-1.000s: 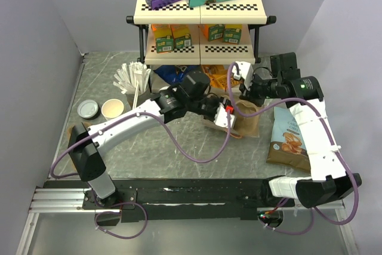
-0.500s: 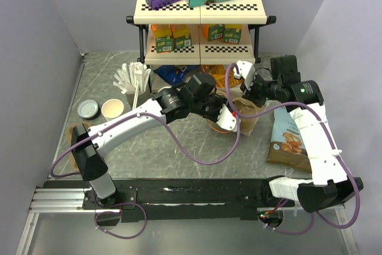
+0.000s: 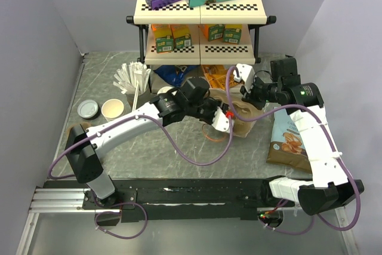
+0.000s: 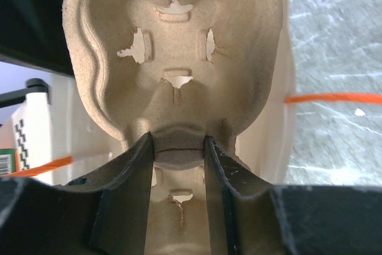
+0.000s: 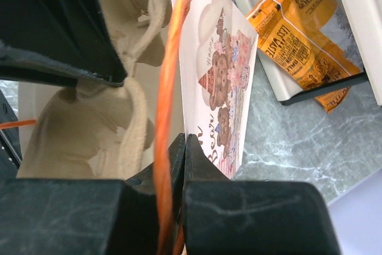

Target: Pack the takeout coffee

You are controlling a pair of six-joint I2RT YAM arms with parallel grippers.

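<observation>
The small white paper cup with a cream-tan inside [image 3: 112, 109] is seen standing upright on the grey marbled counter [image 3: 250, 159]. It is well apart from the printed paper bag with orange cord handles [image 3: 248, 120], out to the bag's left in the top view, and apart from both grippers. A flat round grey-white plastic lid [image 3: 88, 108] lies just beside the cup, on the side away from the bag. A dark grey cup of white sticks [image 3: 134, 80] stands a little nearer the bag than the paper cup.

The left gripper [image 3: 222, 120] is placed at the bag's left side. In its wrist view the left gripper [image 4: 177, 153] is clamped on the central ridge of a moulded tan pulp cup carrier [image 4: 173, 46], and the bag's pale walls are seen on either side of the carrier.

The right gripper [image 3: 243, 88] is set at the bag's far edge. In its wrist view the right gripper [image 5: 185, 147] is pressed together on the bag's rim, beside the bear print, and an orange handle [image 5: 170, 76] runs past the fingers.

A blue-and-white crisp packet [image 3: 289, 138] lies flat just to the bag's right. A two-tier checkered shelf [image 3: 200, 7] stands behind the bag.
</observation>
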